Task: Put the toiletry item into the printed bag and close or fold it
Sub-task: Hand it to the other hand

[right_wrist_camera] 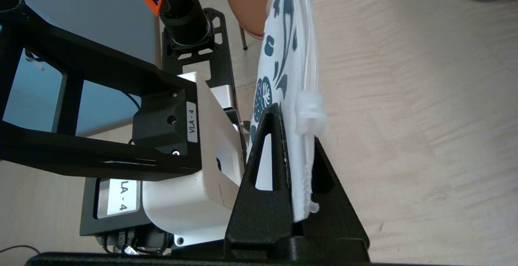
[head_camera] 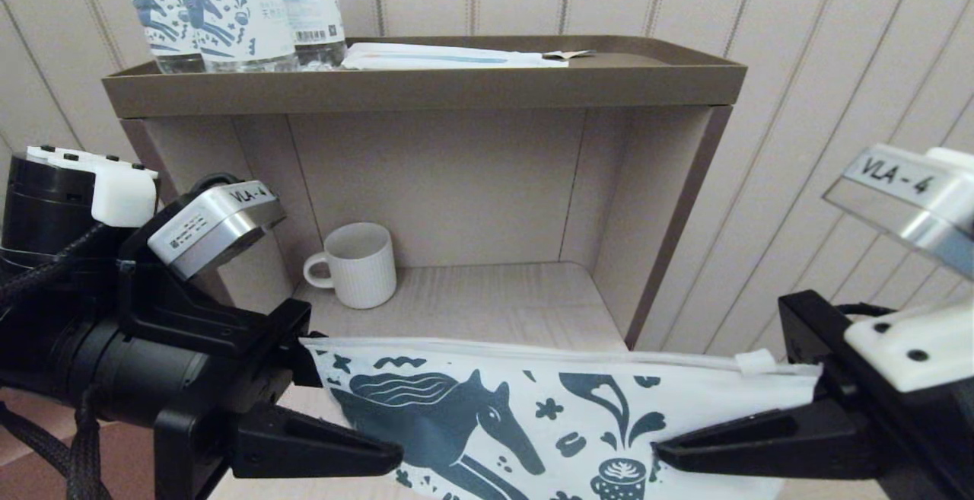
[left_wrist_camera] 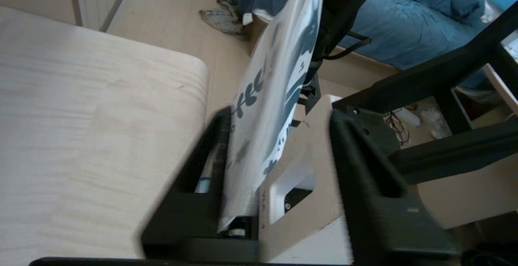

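The printed bag (head_camera: 533, 424) hangs in the air in front of the open-fronted shelf unit (head_camera: 426, 89), stretched level between the two grippers just above the pale counter (right_wrist_camera: 425, 96). It looks thin, light and limp, a soft film that will sag or twist if one end goes free, and probably slick, so the stiffer band along the zip top, near the white slider (head_camera: 755, 361), seems the safest place to pinch. The right gripper (right_wrist_camera: 299, 169) is clamped shut on the end of the bag by the slider, its arm reaching in level from the side. The left gripper (left_wrist_camera: 279, 164) stands at the opposite end with its jaws parted around the bag's edge, the film lying against one finger, so that end appears loosely supported. The toiletry item is not visible.
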Controlling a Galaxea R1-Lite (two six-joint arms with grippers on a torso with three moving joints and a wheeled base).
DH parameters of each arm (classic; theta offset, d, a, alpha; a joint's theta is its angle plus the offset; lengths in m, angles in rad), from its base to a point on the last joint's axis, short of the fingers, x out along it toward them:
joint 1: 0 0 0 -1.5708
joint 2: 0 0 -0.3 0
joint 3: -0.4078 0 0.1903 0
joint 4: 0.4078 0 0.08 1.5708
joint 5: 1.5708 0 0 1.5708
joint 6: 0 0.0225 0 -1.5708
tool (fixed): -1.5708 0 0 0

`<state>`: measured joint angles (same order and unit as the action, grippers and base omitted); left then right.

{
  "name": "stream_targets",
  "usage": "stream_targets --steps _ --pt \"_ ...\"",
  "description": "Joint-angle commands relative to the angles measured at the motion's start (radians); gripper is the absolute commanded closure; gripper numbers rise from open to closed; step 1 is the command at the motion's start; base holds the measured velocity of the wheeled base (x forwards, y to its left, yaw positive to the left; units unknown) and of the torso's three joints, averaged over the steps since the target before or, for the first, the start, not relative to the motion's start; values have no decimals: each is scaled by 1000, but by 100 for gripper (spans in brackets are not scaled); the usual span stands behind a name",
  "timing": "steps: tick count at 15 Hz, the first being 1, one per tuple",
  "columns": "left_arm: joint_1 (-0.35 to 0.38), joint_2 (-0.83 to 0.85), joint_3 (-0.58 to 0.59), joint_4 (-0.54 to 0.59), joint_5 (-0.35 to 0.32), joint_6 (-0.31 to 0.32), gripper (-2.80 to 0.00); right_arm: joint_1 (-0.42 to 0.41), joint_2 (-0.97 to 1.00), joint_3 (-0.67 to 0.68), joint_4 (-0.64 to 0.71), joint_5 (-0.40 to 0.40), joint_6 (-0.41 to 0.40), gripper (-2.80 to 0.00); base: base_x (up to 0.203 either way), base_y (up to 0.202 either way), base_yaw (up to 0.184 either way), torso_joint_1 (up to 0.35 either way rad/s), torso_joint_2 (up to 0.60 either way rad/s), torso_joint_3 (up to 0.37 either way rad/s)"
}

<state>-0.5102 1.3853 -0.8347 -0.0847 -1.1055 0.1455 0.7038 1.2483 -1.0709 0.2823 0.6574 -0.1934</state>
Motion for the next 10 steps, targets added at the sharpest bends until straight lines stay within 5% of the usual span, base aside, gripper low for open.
stream_targets --steps 1,10 --pt "-1 0 -1 -1 -7 0 -280 0 0 2 1 4 -3 0 0 0 0 0 0 0" --pt "81 -22 -18 -37 -3 5 -280 65 5 12 8 -6 -2 0 0 0 0 0 0 0"
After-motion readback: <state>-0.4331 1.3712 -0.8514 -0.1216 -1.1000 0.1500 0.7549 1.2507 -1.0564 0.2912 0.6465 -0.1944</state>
